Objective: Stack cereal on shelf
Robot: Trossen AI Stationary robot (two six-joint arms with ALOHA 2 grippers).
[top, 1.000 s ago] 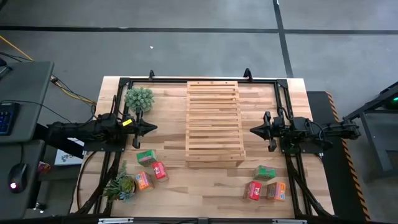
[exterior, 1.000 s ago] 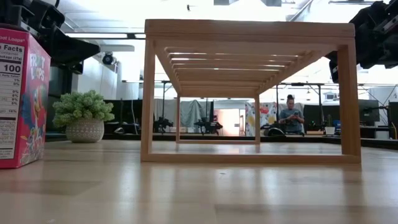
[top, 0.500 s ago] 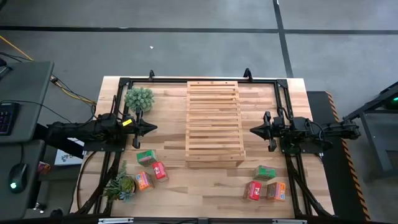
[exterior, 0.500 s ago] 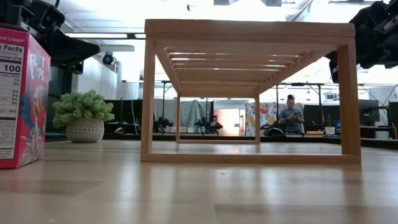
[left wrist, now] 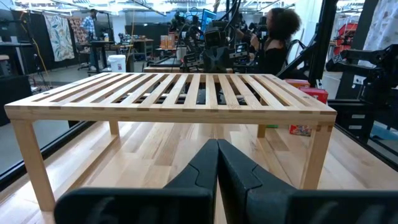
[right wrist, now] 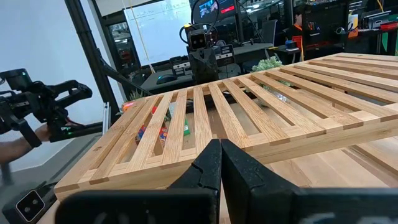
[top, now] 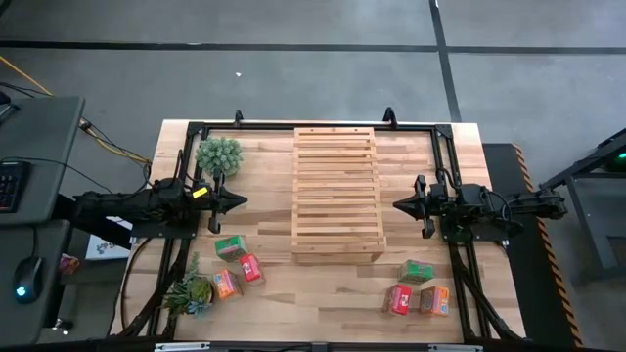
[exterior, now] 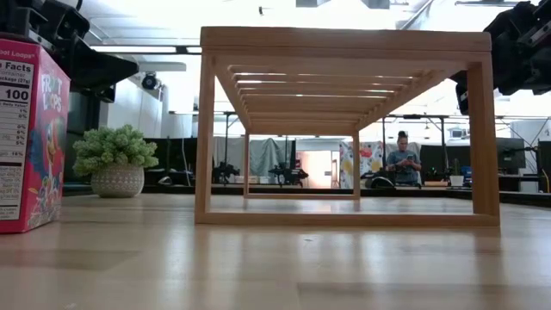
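The shelf (top: 335, 194), a pale slatted wooden rack, stands on its legs in the middle of the table. Three cereal boxes lie near the front left: green (top: 231, 247), red (top: 251, 268), orange (top: 225, 284). Three more sit near the front right: green (top: 417, 271), red (top: 399, 299), orange (top: 435, 299). My left gripper (top: 243, 201) hovers shut, level, left of the shelf. My right gripper (top: 397, 204) hovers shut, level, right of it. Both are clear of every box.
A potted plant (top: 218, 154) stands at the far left, another (top: 189, 292) at the front left corner. A black frame (top: 313, 125) runs round the table's edges. In the low view a red-pink box (exterior: 30, 138) stands close at the left. A person (exterior: 401, 162) is in the room behind.
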